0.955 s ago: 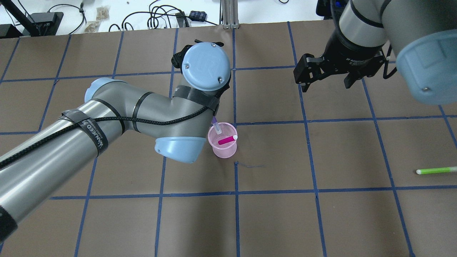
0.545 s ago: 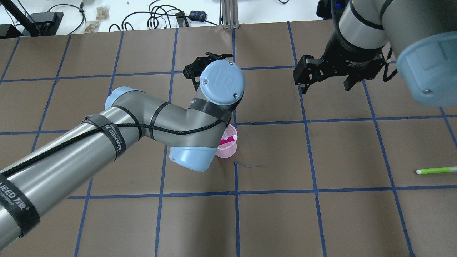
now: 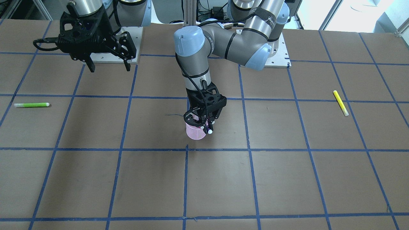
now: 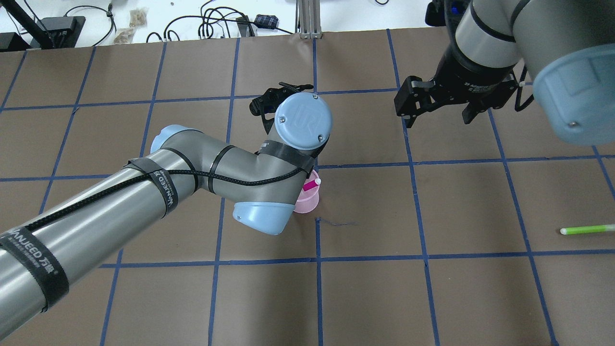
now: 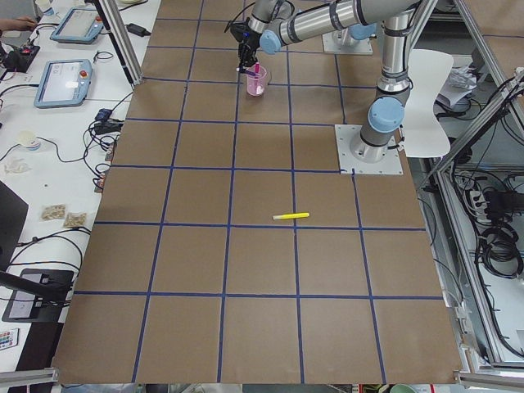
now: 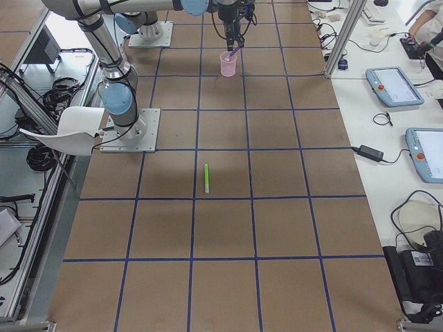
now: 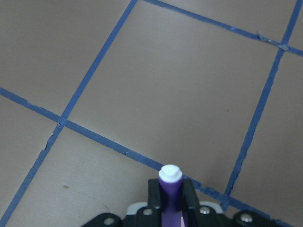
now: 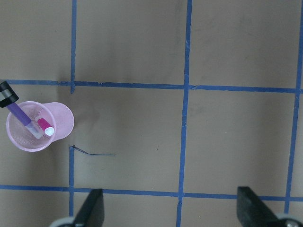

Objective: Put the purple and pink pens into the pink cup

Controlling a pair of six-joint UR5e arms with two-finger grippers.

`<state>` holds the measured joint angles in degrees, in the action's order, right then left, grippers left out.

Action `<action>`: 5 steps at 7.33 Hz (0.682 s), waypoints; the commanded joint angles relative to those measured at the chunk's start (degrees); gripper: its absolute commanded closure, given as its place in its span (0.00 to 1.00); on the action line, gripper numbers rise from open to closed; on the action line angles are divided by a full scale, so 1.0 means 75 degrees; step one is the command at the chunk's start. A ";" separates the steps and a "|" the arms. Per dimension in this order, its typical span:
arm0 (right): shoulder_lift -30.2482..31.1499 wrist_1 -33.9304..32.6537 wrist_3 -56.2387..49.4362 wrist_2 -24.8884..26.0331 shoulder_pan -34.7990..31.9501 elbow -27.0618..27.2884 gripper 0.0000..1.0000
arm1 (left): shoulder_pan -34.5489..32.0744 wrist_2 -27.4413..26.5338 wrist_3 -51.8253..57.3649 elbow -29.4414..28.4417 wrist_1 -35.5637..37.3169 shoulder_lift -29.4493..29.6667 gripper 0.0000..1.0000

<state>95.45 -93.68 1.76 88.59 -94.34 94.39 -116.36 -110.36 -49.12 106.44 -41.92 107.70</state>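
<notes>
- At the middle of the counter [image 3: 287, 179], the left jaws tilt over a pink mesh cup [image 8: 59, 125]. They are clenched on the upper end of a slim purple pen [image 8: 20, 113] with a white tip. Its lower end is already inside the cup, beside a short pink pen [image 8: 43, 125] with a white cap that leans there.
- The right jaws hang released and empty, well apart from the cup on the robot's right.
- Tipping looks the main hazard. The cup appears light and the purple pen is held at a slant, so any sideways drag before letting go could lever the rim over and spill both pens.
- The left jaws also sit just above the rim. Dropping lower could bump it or flick the pink pen out.
- The counter is brown paper gridded with blue tape. A green marker pen [image 3: 32, 104] and a yellow marker pen [image 3: 340, 103] lie well apart from the cup.
- Black cables [image 4: 216, 24] trail beyond the far edge, and two blue-framed tablets [image 6: 394, 86] sit on a white side bench.
</notes>
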 commanded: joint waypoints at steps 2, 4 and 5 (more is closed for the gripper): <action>0.0000 -0.0001 0.0000 0.0000 -0.0019 0.0001 0.00 | -0.0001 0.0078 0.0104 -0.0059 0.0022 -0.0004 0.00; 0.0000 -0.0001 0.0000 0.0000 -0.0019 0.0001 0.00 | -0.0001 0.0067 0.0104 -0.0071 -0.0071 -0.0004 0.00; 0.0000 0.0011 0.0000 0.0000 -0.0019 0.0001 0.00 | 0.0010 0.0090 0.0116 -0.0071 -0.0060 -0.0028 0.00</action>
<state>95.45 -93.67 1.76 88.59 -94.45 94.39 -116.36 -109.83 -48.33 105.95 -42.24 107.62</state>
